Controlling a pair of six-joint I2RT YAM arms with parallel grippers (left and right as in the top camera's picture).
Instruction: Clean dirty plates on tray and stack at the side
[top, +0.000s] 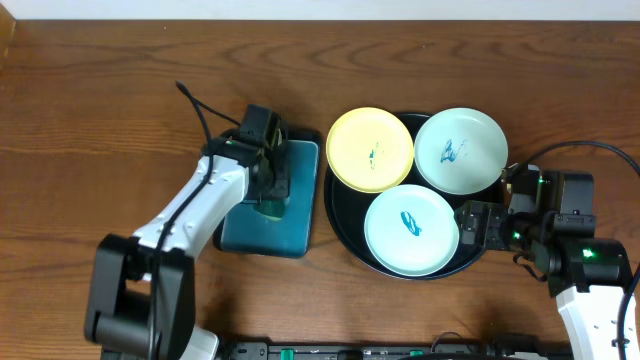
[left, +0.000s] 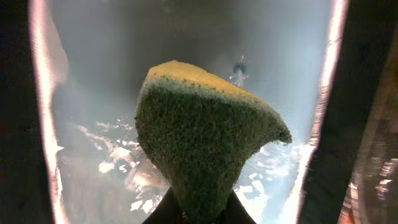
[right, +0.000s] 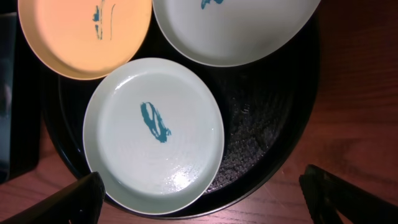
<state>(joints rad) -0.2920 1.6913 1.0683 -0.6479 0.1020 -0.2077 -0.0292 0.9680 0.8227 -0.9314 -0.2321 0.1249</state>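
The round black tray (top: 343, 228) holds three plates, each with a blue-green smear: a pale yellow one (top: 370, 148) at the back left, a mint-white one (top: 460, 150) at the back right, and a mint-white one (top: 411, 229) in front. My left gripper (top: 268, 190) is shut on a yellow-and-green sponge (left: 205, 143) just above the teal tray (top: 250, 235). My right gripper (top: 480, 225) is open and empty at the black tray's right front rim. In the right wrist view its fingers (right: 205, 205) straddle the front plate (right: 154, 134) and the tray rim (right: 267, 137).
The teal rectangular tray (left: 124, 74) lies left of the black tray, its wet surface under the sponge. Cables run over the wooden table behind the left arm and near the right arm. The yellow plate (right: 84, 34) overhangs the black tray's left rim.
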